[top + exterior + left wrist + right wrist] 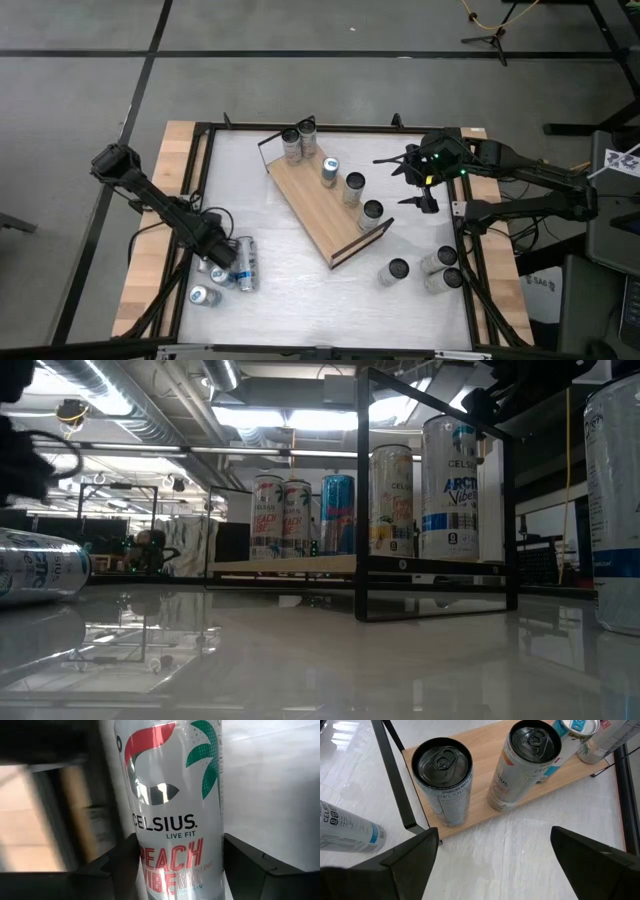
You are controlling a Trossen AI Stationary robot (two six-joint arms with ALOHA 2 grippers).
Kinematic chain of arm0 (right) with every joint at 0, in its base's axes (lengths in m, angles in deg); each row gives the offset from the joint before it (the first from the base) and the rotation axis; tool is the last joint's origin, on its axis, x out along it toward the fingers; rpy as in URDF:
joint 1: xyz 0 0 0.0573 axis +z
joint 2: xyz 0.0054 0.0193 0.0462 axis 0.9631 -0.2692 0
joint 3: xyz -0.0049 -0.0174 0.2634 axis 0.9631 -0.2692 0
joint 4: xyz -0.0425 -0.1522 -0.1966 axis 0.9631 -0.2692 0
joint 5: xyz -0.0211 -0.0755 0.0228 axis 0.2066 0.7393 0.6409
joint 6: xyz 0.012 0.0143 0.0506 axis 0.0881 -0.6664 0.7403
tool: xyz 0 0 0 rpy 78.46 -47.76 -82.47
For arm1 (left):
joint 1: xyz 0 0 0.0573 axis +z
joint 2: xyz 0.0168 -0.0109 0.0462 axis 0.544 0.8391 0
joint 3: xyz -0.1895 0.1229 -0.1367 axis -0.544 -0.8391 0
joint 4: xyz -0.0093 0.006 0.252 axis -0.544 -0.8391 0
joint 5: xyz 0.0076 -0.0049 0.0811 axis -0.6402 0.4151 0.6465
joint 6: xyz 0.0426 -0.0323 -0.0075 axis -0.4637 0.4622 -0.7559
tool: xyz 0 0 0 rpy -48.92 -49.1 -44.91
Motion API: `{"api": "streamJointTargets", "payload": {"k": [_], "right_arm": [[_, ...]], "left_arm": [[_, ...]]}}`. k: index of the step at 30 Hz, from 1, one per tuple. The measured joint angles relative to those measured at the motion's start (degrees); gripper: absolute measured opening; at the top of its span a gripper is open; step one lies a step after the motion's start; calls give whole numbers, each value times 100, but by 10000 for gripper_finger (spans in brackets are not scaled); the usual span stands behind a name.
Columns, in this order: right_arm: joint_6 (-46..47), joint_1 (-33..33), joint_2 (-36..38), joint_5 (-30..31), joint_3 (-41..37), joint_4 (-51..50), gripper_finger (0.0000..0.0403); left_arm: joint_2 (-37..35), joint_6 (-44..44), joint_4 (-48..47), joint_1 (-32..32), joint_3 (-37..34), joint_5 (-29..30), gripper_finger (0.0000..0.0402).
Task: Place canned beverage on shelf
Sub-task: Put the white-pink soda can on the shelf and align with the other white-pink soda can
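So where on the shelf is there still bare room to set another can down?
The shelf is bare along its whole near-left strip, from the rail by the far can pair to the near rail. The far-right edge is crowded: three cans in a row.

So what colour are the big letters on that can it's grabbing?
Red "PEACH" lettering on the white can, clearest in the left wrist view.

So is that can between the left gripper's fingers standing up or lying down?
Lying down. From above, the can lies on its side beside another tipped can, with the left gripper around it; the wrist camera shows the fingers flanking it.
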Motion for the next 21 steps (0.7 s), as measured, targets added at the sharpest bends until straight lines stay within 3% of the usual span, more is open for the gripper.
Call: {"api": "streamJointTargets", "payload": {"k": [10, 21], "right_arm": [[0, 0, -2, -2, 2, 4, 379], [0, 2, -2, -2, 0, 4, 379]], "left_arm": [[-2, 29, -176, 157, 171, 447, 226], [-33, -22, -205, 471, 182, 1462, 225]]}}
